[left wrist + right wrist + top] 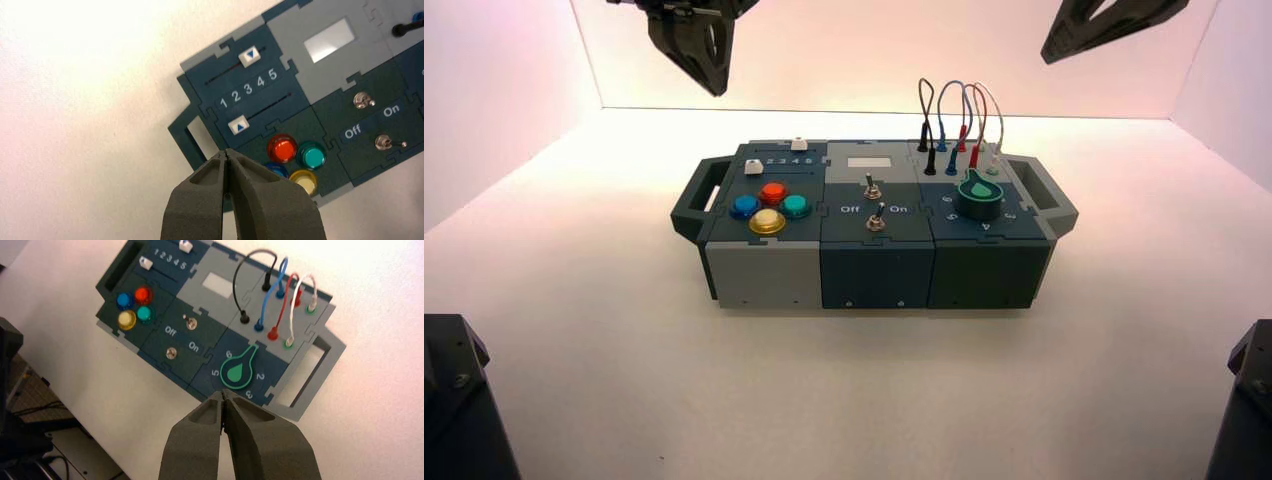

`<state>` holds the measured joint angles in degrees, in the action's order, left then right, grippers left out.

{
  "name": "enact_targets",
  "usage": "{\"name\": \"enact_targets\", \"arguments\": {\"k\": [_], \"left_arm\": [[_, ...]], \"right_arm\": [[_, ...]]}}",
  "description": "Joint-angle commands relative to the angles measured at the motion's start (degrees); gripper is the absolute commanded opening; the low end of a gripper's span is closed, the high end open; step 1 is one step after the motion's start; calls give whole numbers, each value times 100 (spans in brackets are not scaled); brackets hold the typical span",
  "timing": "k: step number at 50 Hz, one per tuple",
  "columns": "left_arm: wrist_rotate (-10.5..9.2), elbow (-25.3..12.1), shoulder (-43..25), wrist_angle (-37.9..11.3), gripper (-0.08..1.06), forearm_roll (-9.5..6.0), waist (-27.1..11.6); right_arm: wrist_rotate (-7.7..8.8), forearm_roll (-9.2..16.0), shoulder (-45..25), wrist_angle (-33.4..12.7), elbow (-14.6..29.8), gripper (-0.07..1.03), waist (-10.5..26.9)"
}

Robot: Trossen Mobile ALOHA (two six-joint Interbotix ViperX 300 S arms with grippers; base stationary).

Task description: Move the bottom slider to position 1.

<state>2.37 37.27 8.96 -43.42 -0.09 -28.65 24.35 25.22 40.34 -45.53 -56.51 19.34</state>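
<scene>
The bottom slider's white knob [753, 167] sits on the box's left block, on the near row beside the white digits. In the left wrist view the knob [239, 126] stands at the track's end level with the digit 1 [223, 103]. It also shows in the right wrist view [146, 262]. My left gripper [714, 85] hangs high above the front of the box's left end, shut and empty [227, 152]. My right gripper [1056, 50] hangs high at the front right, shut and empty [222, 392].
The twin white knob [249, 56] sits on the far track, level with about digit 4. Red, blue, yellow and teal buttons [770, 207], two toggle switches [874, 200], a green dial [977, 196] and looped wires [954, 125] fill the rest of the box. Handles [696, 198] stick out at both ends.
</scene>
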Motion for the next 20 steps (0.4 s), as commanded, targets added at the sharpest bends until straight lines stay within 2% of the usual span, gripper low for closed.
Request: {"name": "enact_targets", "arguments": {"k": [1,8,20], "left_arm": [[79,-18,246,70,-3,26,35],[79,105,325,299,-3,26,35],[79,132,404,334,-3,26,35]], "right_arm": [[62,-26,88,141,-44,-2,18],[62,-26,316,202,-193,-2,18],[62,-53,835,202,-299,-2,18]]}}
